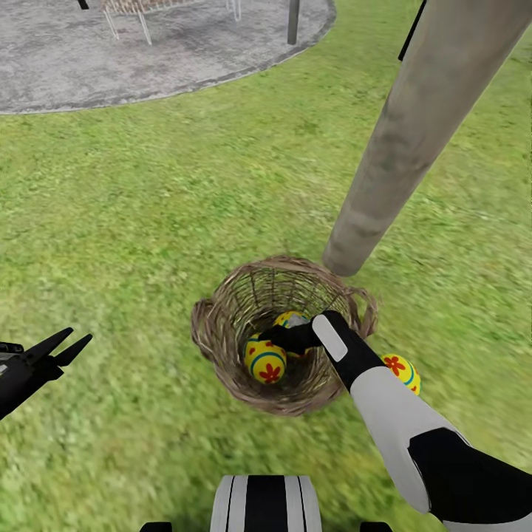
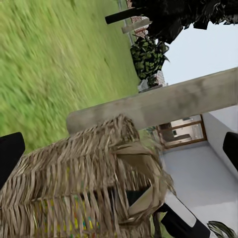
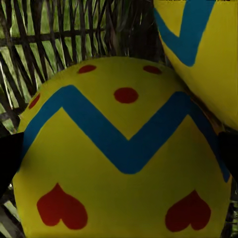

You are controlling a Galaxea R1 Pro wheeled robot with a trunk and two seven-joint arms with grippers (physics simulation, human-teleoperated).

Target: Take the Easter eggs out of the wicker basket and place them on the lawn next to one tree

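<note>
Right gripper (image 1: 284,336) in round tan wicker basket (image 1: 222,347), fingers astride yellow zigzag egg (image 3: 124,158), contact unclear | left gripper (image 1: 70,346) spread.

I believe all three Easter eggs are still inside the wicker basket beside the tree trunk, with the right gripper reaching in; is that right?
Not quite: the head view shows two eggs in the wicker basket beside the tree trunk; a third egg lies on the lawn outside. The right gripper does reach in.

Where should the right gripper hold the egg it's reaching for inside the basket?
Across the egg at its widest part, one finger each side, coming down through the wicker basket's open top. Its rounded sides already sit between the right gripper's fingers, and a second egg crowds one side.
</note>
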